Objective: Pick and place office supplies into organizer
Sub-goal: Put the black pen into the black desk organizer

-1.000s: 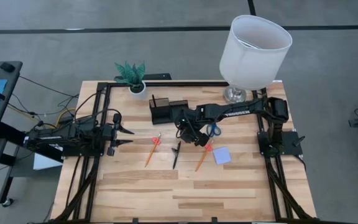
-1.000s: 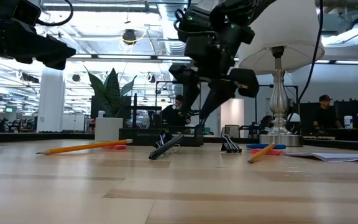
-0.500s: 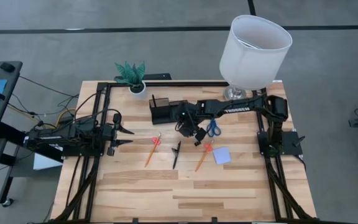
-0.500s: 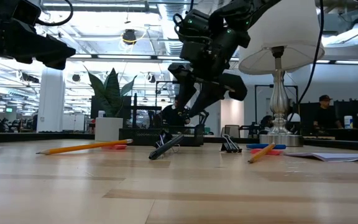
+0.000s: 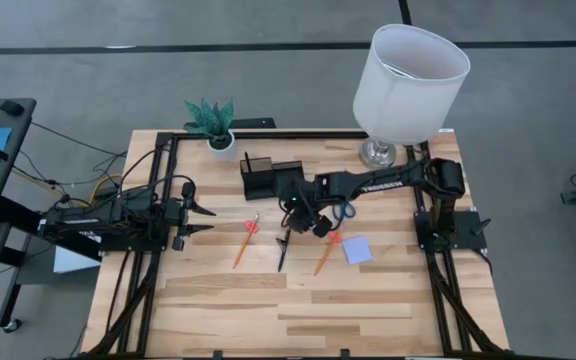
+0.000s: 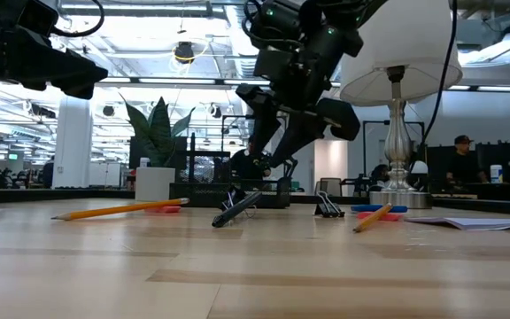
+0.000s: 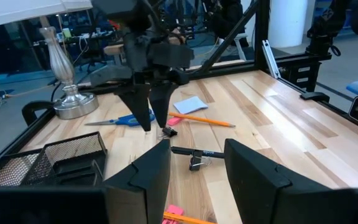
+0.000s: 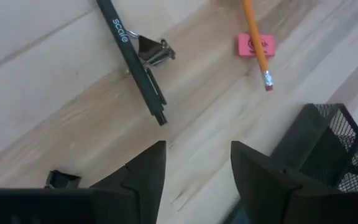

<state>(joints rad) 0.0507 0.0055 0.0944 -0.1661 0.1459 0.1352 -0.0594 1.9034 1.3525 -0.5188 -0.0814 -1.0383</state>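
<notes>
My right gripper [image 5: 304, 218] hangs open above the table's middle, fingers slanting down, just in front of the black mesh organizer [image 5: 268, 176]. Below it lie a black pen [image 8: 135, 62] with a black clip [image 8: 154, 50] beside it, and a second small clip [image 8: 61, 179]. One orange pencil [image 5: 245, 241] lies left of the pen with a pink eraser [image 8: 255, 43] at its end. Another pencil [image 5: 325, 252] lies right of the pen. The blue-handled scissors [image 5: 343, 210] and pale blue note pad [image 5: 357, 249] lie flat farther right. My left gripper [image 5: 206, 218] waits open at the left, held level.
A white lamp [image 5: 408, 75] stands at the far right corner, its shade above the right arm. A small plant in a white pot [image 5: 218, 138] sits at the far left of the organizer. Black frame rails [image 5: 158, 200] run along both table sides. Bare wood lies toward the near edge.
My right gripper has shifted slightly toward the table's left and tipped a little, staying above the pen's far end. The things on the table have not moved.
</notes>
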